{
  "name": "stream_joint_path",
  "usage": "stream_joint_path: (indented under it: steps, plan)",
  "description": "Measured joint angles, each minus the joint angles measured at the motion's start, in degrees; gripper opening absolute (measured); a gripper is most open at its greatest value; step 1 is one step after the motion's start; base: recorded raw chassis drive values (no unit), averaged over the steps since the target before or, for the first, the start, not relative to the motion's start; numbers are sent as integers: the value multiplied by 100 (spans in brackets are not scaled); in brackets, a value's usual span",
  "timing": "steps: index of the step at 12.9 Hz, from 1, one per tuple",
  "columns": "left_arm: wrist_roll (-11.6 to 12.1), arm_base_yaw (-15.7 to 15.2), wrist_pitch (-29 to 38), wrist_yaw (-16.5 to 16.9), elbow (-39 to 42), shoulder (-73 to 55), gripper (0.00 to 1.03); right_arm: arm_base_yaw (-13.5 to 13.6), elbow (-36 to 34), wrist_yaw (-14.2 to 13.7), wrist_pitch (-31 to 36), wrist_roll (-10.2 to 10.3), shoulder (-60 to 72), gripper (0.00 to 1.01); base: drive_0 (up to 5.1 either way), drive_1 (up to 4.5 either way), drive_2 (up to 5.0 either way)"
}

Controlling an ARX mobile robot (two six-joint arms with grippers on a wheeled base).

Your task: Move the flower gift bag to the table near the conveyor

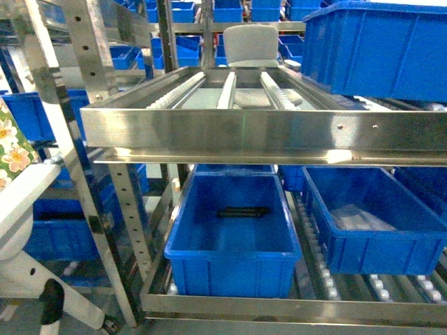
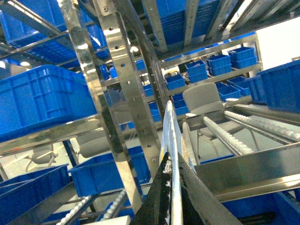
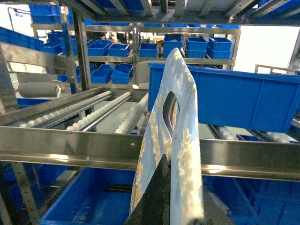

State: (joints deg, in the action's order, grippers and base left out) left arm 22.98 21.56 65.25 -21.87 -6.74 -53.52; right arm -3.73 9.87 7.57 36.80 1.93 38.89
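Note:
A corner of the flower gift bag [image 1: 8, 148], green with white and pink blossoms, shows at the far left edge of the head view. My left gripper [image 2: 171, 161] is shut on a thin glossy bag edge [image 2: 171, 126], seen edge-on. My right gripper [image 3: 176, 164] is shut on a pale blue gift bag [image 3: 185, 108] with a yellowish print and a cut-out handle. That bag is held upright in front of the conveyor [image 1: 230, 136]. Neither gripper shows in the head view. The table is partly in view at the left of the head view.
The steel conveyor rack has roller tracks [image 1: 227, 91] and perforated uprights [image 1: 91, 56]. Blue bins stand on its lower level [image 1: 230, 237] and upper right [image 1: 377, 49]. A grey chair [image 1: 251, 43] is behind it. A white slanted part [image 1: 24, 202] fills the lower left.

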Motion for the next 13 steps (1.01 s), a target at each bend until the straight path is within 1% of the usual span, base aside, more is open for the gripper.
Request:
stream_joint_path:
  steps: [13]
  plan:
    - [0,0,0,0,0,-4,2,0,0,0,-4,0,-2,2,-468,72,385]
